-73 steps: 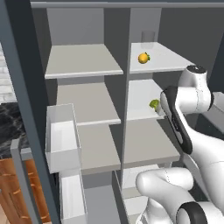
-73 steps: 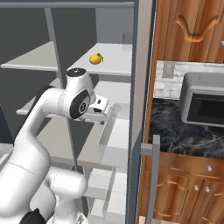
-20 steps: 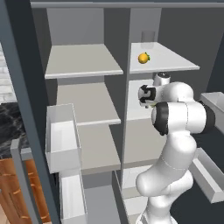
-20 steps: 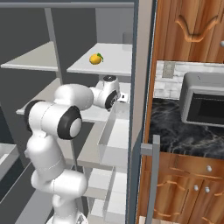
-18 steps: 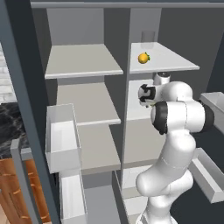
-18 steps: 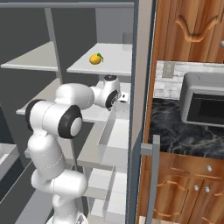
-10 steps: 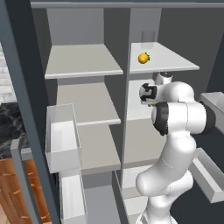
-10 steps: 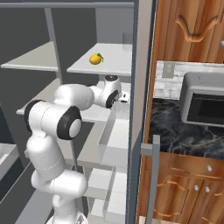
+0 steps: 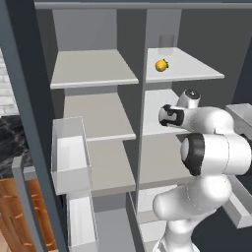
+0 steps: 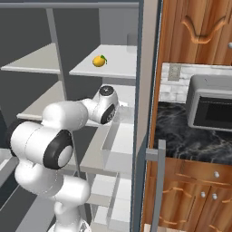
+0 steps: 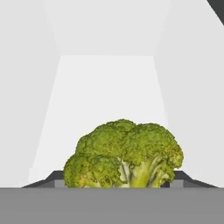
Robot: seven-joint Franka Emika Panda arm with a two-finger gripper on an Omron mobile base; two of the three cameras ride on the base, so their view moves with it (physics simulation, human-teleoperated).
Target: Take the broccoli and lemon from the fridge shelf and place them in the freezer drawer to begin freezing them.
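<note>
broccoli (image 11: 123, 154): green lumpy head, low centre of the hand view, at 6 o'clock, on a pale fridge shelf (image 11: 105, 100) with white walls on both sides. the two dark finger tips (image 11: 56, 177) flank it at 7 and 5 o'clock, touching or nearly touching its sides; jaws look clenched on the broccoli, part way in, not fully together.

risk: grip sits low on uneven florets; on withdrawal the head may twist or slip out and roll along the shelf. cause: lumpy, yielding surface and narrow finger contact. second risk: the bulky white arm is deep in the compartment, and a wide swing out could knock the shelf edge or the door bin (image 9: 69, 152).

lemon (image 9: 161, 65): orange-yellow, on the upper right shelf (image 9: 197, 71), at 12 o'clock from the wrist, well apart from it, untouched.

containers: translucent door bin at 9 o'clock in the left base view, nothing seen inside. freezer drawer: cannot be identified for certain; contents not told.
</note>
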